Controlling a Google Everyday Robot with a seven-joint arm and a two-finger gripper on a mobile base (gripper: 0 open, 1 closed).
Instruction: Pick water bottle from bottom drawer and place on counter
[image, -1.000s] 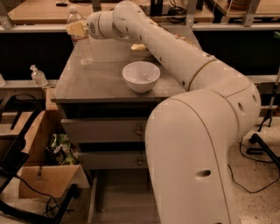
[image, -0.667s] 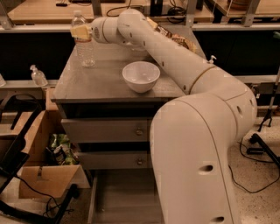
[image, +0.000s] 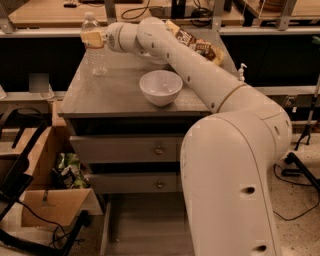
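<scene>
Water bottle, small, clear, ribbed plastic with a white cap, stands upright at the far left corner of the flat matte grey counter, its base seemingly touching the top; the wide shallow grey bottom drawer lies open below; the placing step looks nearly done. The gripper is clasped narrowly round the bottle's upper body; next it should open and draw back without tipping the bottle.

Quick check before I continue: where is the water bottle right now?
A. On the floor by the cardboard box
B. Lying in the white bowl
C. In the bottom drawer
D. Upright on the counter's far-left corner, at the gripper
D: the water bottle stands upright at the far-left corner of the counter, with the gripper at its upper body; the open bottom drawer shows only bare floor.
</scene>
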